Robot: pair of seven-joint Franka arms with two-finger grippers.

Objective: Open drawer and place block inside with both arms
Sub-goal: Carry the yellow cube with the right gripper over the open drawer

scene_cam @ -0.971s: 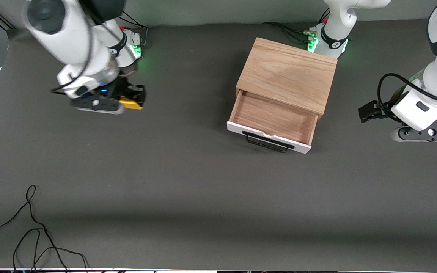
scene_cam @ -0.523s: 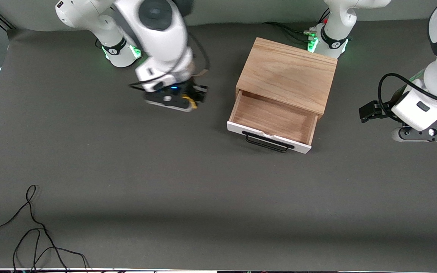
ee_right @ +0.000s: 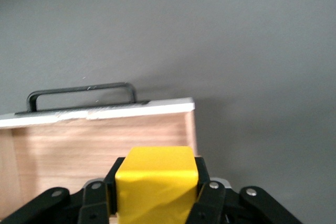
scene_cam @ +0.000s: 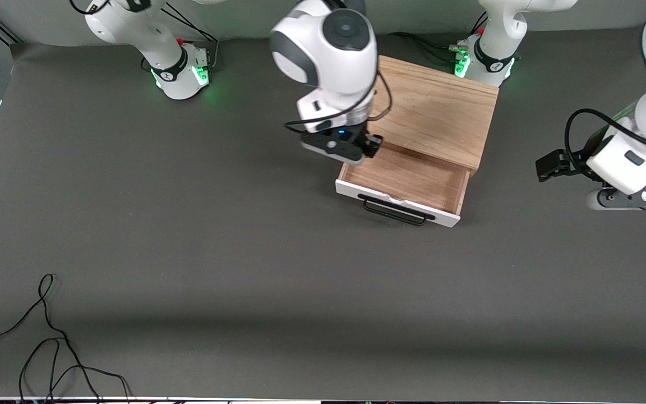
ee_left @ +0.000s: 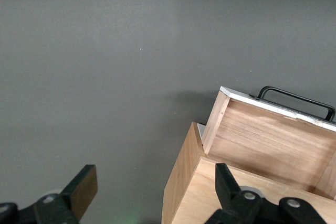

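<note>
Block [ee_right: 155,182] sits pinched between the right gripper's [scene_cam: 351,150] fingers, up over the corner of the open drawer [scene_cam: 407,179] nearest the right arm's end of the table — the carry step is nearly done. Next it likely needs to centre over the tray, lower and release. The left gripper [scene_cam: 631,199] waits off the cabinet's [scene_cam: 435,106] side — its fingers spread, holding nothing.
</note>
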